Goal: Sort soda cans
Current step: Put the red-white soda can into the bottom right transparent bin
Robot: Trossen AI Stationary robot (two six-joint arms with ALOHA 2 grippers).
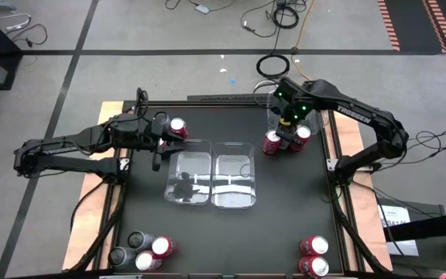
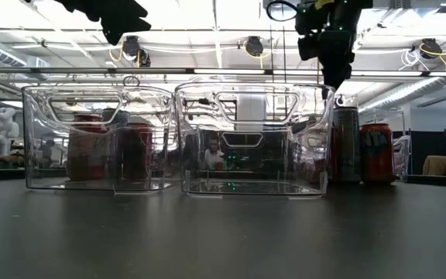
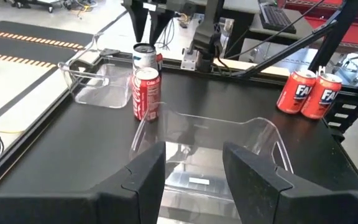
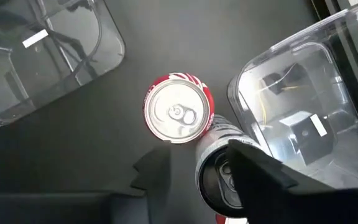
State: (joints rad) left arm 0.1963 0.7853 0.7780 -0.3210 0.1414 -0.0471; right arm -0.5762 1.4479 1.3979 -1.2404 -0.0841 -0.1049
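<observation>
Soda cans stand upright on the black table in several groups. My right gripper (image 1: 289, 130) (image 2: 335, 77) hangs open over the far-right group, pointing down. Its fingers are above a dark grey can (image 4: 213, 174) (image 2: 345, 143), with a red can (image 4: 179, 115) (image 1: 272, 142) beside it and another red one (image 1: 301, 135) close by. My left gripper (image 1: 159, 149) (image 3: 194, 177) is open and raised at the left end of the left clear tray (image 1: 188, 177). Near it stand a red can (image 1: 178, 128) and a silver-topped can (image 1: 161, 120).
Two clear plastic trays (image 1: 235, 174) sit side by side mid-table, and a third (image 1: 279, 108) (image 4: 297, 118) is at the far right by the right gripper. Several cans (image 1: 142, 249) stand at the near-left corner and two red ones (image 1: 314, 256) at the near-right.
</observation>
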